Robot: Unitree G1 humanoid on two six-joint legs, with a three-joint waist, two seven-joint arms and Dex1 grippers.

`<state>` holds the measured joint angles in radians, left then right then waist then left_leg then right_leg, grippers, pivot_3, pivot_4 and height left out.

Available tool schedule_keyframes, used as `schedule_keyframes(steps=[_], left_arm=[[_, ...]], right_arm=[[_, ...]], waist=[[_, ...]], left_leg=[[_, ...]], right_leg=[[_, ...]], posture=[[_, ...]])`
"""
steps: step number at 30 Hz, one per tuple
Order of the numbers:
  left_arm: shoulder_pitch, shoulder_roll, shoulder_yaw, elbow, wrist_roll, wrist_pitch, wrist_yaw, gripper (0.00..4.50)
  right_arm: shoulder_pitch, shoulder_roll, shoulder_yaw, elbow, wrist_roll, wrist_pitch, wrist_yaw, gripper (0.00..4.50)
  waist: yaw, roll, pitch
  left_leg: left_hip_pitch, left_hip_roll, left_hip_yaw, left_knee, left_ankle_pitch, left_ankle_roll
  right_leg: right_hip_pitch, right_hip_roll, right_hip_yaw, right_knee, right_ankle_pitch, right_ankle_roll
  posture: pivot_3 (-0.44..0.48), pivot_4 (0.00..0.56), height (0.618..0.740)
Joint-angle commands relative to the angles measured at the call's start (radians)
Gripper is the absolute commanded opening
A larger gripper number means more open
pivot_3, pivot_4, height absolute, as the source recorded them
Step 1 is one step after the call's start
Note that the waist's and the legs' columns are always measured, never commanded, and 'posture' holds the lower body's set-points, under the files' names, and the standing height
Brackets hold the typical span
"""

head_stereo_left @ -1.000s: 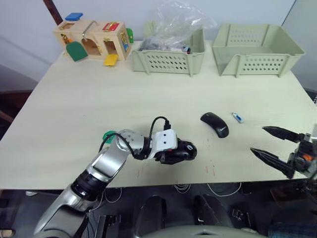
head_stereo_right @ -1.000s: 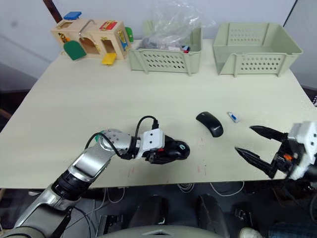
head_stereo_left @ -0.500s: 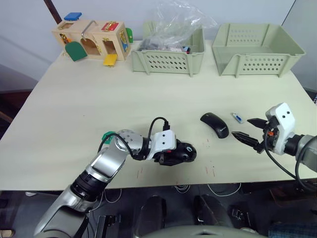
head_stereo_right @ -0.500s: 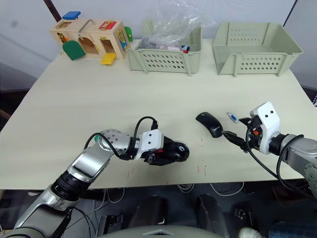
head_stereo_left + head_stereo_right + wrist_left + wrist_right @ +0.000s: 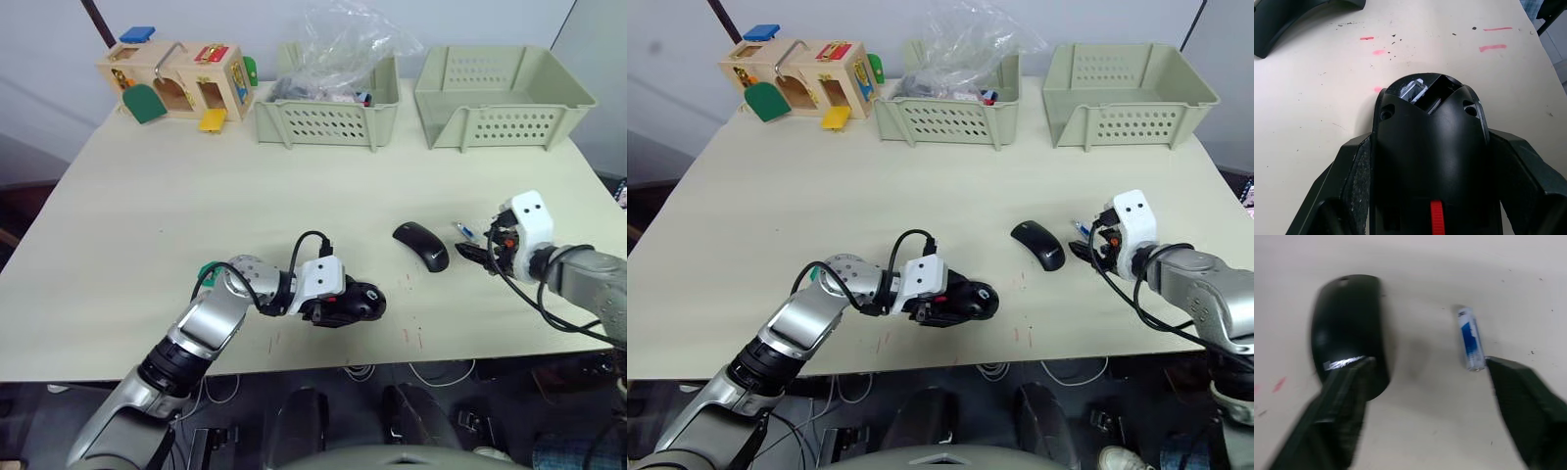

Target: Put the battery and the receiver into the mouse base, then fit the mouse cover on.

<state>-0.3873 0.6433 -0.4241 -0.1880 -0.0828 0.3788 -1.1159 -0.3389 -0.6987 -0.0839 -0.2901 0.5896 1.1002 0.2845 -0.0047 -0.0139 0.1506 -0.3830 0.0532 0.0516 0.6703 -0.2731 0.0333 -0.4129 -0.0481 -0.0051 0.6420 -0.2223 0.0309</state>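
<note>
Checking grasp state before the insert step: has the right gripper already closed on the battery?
No. In the right wrist view the right gripper is open, and the battery lies on the table near one fingertip.

My table (image 5: 196, 196) is pale. At 12 o'clock sit two green baskets (image 5: 328, 108) (image 5: 502, 98); at 10 o'clock, a wooden toy box (image 5: 181, 78). At 3 o'clock lie the mouse cover (image 5: 422, 245) and battery (image 5: 466, 231); at 6 o'clock, the mouse base (image 5: 355, 304).
</note>
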Motion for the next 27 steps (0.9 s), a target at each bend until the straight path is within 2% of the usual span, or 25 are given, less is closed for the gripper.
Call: schedule_keyframes(steps=[1, 11, 25, 26, 27], left_arm=[[0.042, 0.017, -0.041, 0.026, 0.030, 0.033, -0.008, 2.88], [0.046, 0.014, -0.041, 0.010, 0.031, 0.047, -0.002, 2.88], [0.045, 0.017, -0.038, -0.010, 0.030, 0.064, 0.001, 2.88], [0.043, 0.017, -0.038, -0.010, 0.030, 0.065, 0.000, 2.88], [0.042, 0.016, -0.038, -0.010, 0.030, 0.066, 0.000, 2.88]], right_arm=[[-0.024, 0.017, -0.007, 0.026, -0.060, -0.034, -0.019, 2.17], [-0.061, 0.090, 0.008, 0.117, -0.158, -0.092, -0.015, 2.17], [-0.060, 0.133, 0.009, 0.194, -0.227, -0.149, 0.032, 2.17], [-0.057, 0.136, 0.010, 0.198, -0.231, -0.154, 0.037, 1.75], [-0.055, 0.138, 0.010, 0.201, -0.235, -0.158, 0.040, 1.75]], waist=[[-0.001, 0.000, 0.000], [-0.006, 0.000, 0.000], [-0.007, 0.000, 0.000], [-0.007, 0.000, 0.000], [-0.007, 0.000, 0.000]], left_leg=[[0.000, 0.000, 0.000, 0.000, 0.000, 0.000], [0.000, 0.000, 0.000, 0.000, 0.000, 0.000], [0.000, 0.000, 0.000, 0.000, 0.000, 0.000], [0.000, 0.000, 0.001, -0.001, 0.000, 0.000], [0.000, 0.000, 0.001, -0.001, 0.000, 0.000]], right_leg=[[0.000, 0.000, 0.000, 0.000, 0.000, 0.000], [0.000, 0.000, 0.000, 0.000, 0.000, 0.001], [0.000, 0.000, 0.000, -0.001, 0.000, 0.000], [0.000, 0.000, 0.000, -0.001, 0.000, 0.000], [0.000, 0.000, 0.000, -0.001, 0.000, 0.000]], posture=[[0.000, 0.150, 0.740], [0.000, 0.150, 0.740], [0.000, 0.150, 0.740], [0.000, 0.150, 0.740], [0.000, 0.150, 0.740]])
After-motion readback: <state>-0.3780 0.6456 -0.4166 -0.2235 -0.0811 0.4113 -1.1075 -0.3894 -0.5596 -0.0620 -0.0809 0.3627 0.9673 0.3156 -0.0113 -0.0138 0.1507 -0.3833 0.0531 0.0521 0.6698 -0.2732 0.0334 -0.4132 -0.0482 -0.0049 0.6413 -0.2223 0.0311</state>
